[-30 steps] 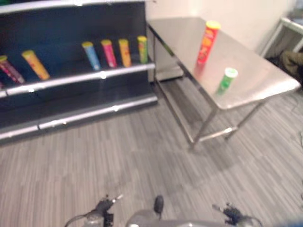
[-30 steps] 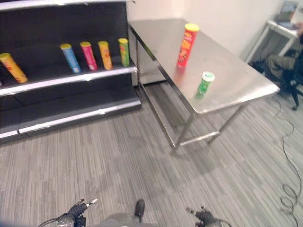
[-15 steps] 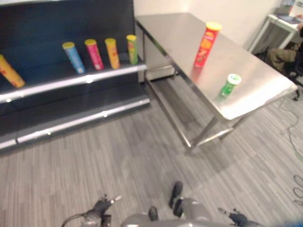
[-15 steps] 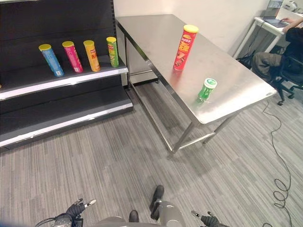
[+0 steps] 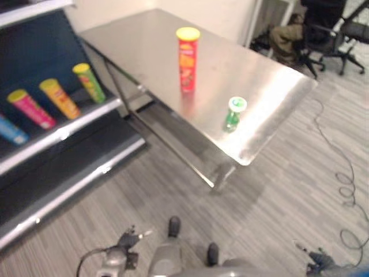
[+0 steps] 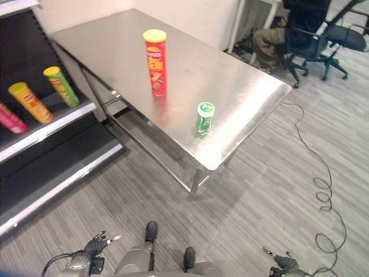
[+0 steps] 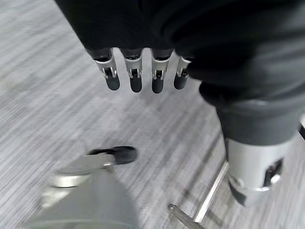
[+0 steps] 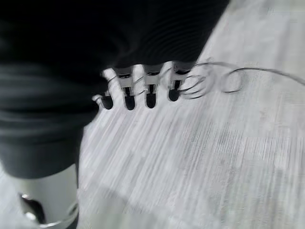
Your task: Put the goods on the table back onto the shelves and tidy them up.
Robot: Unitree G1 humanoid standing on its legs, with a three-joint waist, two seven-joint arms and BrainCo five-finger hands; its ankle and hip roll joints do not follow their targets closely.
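Note:
A tall red can (image 5: 187, 57) with a yellow lid stands upright near the middle of the steel table (image 5: 138, 40). A short green can (image 5: 233, 112) stands closer to the table's near edge. On the dark shelf (image 5: 63, 130) at the left lean a green can (image 5: 89, 82), a yellow can (image 5: 59, 98), a pink can (image 5: 31, 108) and a blue can (image 5: 8, 130). My left hand (image 7: 133, 76) hangs low over the floor, fingers straight, holding nothing. My right hand (image 8: 150, 93) hangs the same way, open and empty, far from the table.
A person sits in an office chair (image 6: 314, 40) beyond the table's far right corner. Grey striped floor (image 6: 259, 196) lies between me and the table. The shelf's lower board (image 6: 52, 167) is bare.
The camera has swung to the right: the table now sits in the middle and the shelf has slid to the left edge. The cans stand where they were; both hands still hang low.

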